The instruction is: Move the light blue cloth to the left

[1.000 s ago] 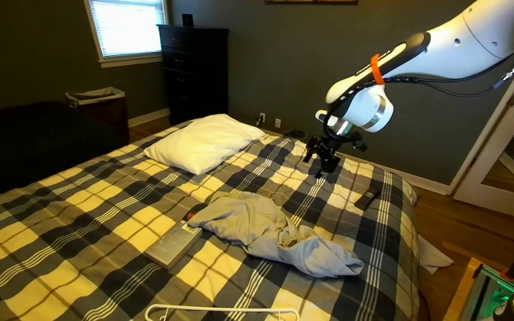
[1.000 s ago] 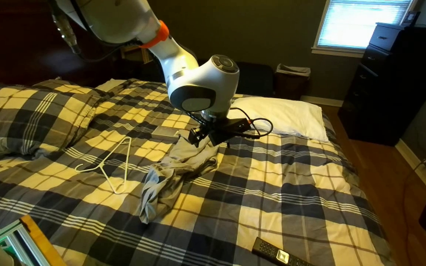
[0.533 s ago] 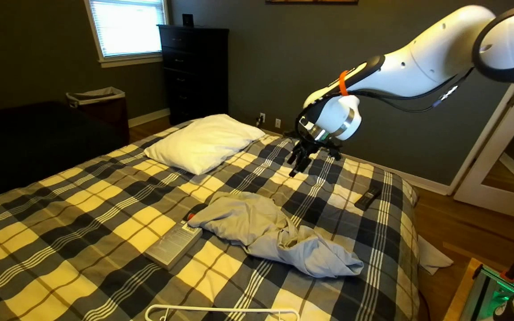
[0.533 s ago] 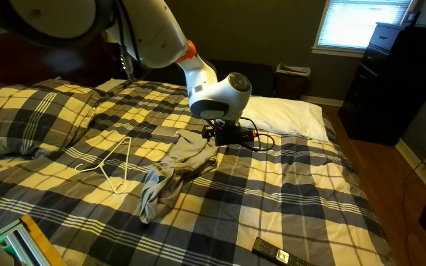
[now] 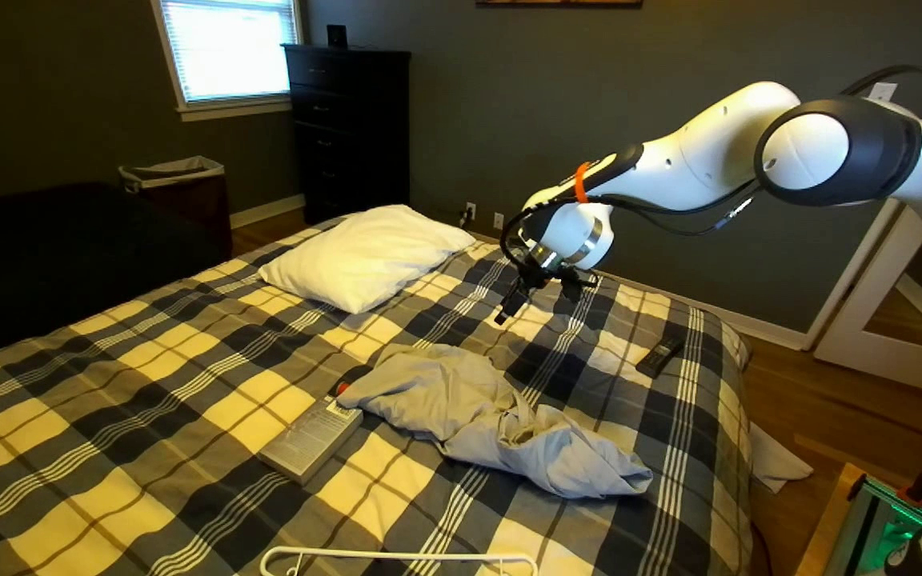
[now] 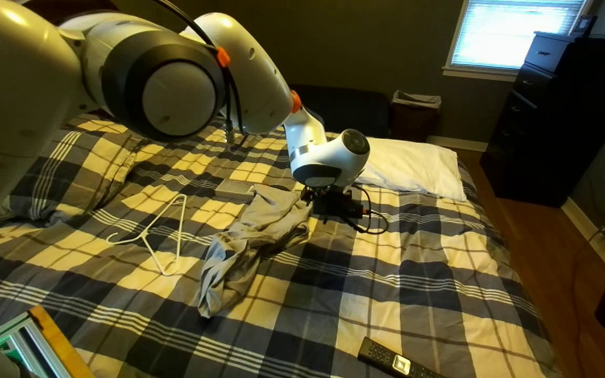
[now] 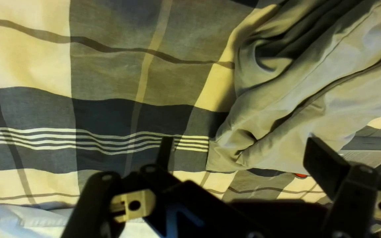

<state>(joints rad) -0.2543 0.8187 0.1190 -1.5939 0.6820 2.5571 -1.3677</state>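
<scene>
The light blue-grey cloth lies crumpled on the plaid bed, seen in both exterior views (image 5: 461, 400) (image 6: 247, 236). In the wrist view the cloth (image 7: 309, 102) fills the upper right, and its near end reaches between the fingers. My gripper (image 7: 239, 140) is open, with its two black fingers wide apart and nothing between them. In an exterior view the gripper (image 5: 507, 310) hangs above the bed beyond the cloth's far end. In an exterior view the gripper (image 6: 315, 199) is beside the cloth's far end, its fingers mostly hidden.
A grey box (image 5: 313, 440) lies beside the cloth, with a small red-and-black object (image 5: 342, 388) at the cloth's edge. A white hanger (image 6: 147, 233), a black remote (image 6: 394, 361) and a white pillow (image 5: 365, 256) also lie on the bed (image 5: 149, 448).
The arm has reached further over the bed and lowered. The gripper has moved toward the cloth's far end, left and slightly down in one exterior view. The cloth has not moved.
</scene>
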